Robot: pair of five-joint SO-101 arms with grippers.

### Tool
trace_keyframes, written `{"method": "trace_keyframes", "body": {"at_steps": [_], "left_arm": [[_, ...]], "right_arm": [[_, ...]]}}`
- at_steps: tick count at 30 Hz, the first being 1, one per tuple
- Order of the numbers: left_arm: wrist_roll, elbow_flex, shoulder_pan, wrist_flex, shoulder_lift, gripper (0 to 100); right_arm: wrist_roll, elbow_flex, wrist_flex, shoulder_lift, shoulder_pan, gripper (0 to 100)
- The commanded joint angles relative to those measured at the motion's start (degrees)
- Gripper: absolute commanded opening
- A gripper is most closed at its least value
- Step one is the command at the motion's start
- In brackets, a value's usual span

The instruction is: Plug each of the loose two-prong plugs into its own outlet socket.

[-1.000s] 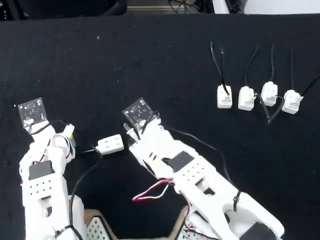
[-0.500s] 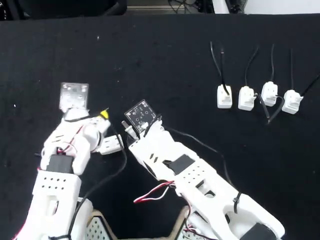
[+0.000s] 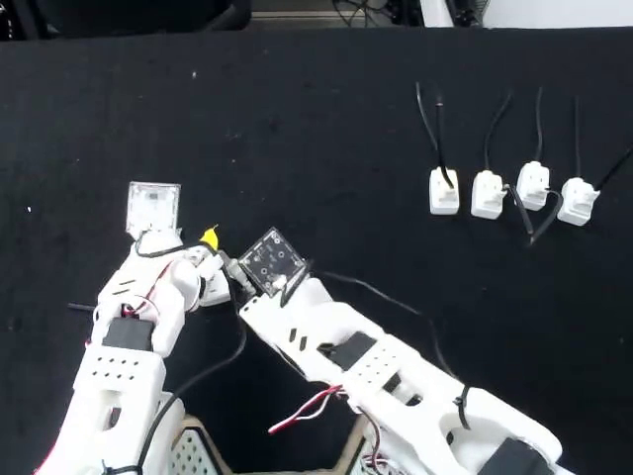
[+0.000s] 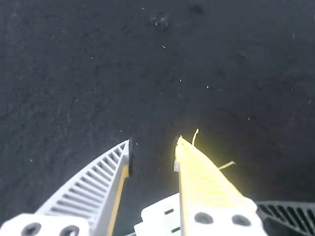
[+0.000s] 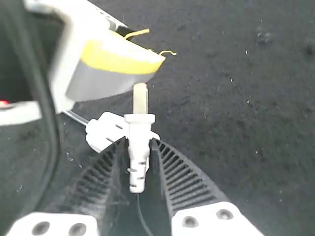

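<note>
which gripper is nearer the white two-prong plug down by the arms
Right. The right gripper is shut on the white plug, which stands between its jaws. The left gripper is open, just beyond the plug's prongs, and is not holding it.

From my station the high view is bright and even, lit from above. The black table (image 3: 297, 109) swallows the light and carries hardly any shadow, while the white arms (image 3: 129, 336) nearly glare. On the left gripper (image 4: 152, 147) the yellow finger (image 4: 202, 187) catches full light. In the right wrist view the loose plug (image 5: 138, 142) shines pale, and one edge of that view falls into deep shadow.
</note>
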Motion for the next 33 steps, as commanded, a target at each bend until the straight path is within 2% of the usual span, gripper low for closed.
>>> {"method": "trace_keyframes", "body": {"at_steps": [1,9,16,22,26,33], "left_arm": [[9.0,-1.1,0.7,-1.1,-1.0,16],[11.3,-2.2,0.5,-1.1,-1.0,16],[11.0,-2.9,0.4,-1.1,-1.0,16],[11.3,-2.9,-5.4,-1.1,-1.0,16],[11.1,-1.7,-5.1,-1.1,-0.9,16],[10.9,-0.3,-0.5,-1.1,-0.9,16]], "right_arm": [[-0.4,-0.7,-2.8,-1.8,-1.2,1.5],[-0.4,-0.4,-2.7,-1.0,-4.0,1.5],[-0.4,-5.8,-3.1,9.3,-5.5,1.5],[0.0,-9.6,-3.1,15.6,-5.3,1.2],[-0.3,-8.6,-2.7,11.4,-5.2,1.1],[-0.3,-0.7,-2.7,-3.6,-5.2,1.1]]}}
